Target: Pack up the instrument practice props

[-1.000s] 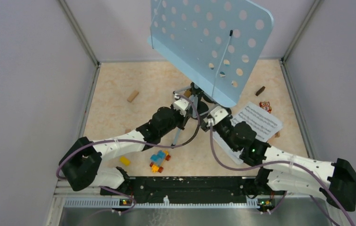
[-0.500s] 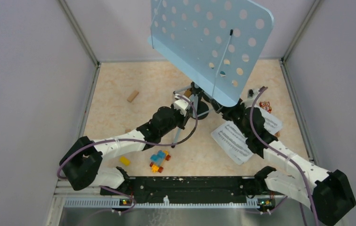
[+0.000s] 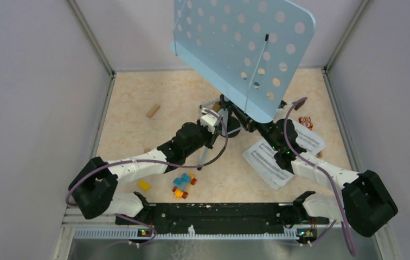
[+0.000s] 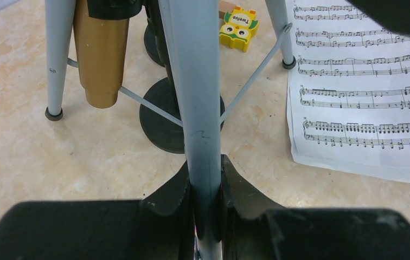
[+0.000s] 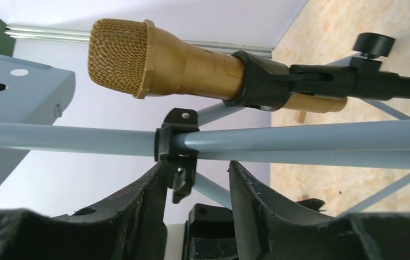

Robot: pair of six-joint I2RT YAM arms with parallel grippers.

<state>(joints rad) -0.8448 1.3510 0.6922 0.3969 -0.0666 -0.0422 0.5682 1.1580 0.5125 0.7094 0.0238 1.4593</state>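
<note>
Two grippers on the music rack [image 3: 243,51]
The left gripper [image 4: 207,201] is clenched on a tripod leg; the right gripper [image 5: 194,181] straddles the pole's collar [image 5: 175,142], jaws apart. It should close squarely there, left holding steady. Only the right wrist view shows that collar, gold microphone [image 5: 154,59] just beside it

L arm [image 3: 138,169] & R arm [image 3: 322,172]: white links, blk joints, purple cables [image 3: 138,161], 2 blk fingers [image 4: 165,208] each.

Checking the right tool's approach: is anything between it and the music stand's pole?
Nothing visible. The right tool flanks the black collar on the pale-blue pole; the gold microphone lies beyond the pole, not in the gap.
</note>
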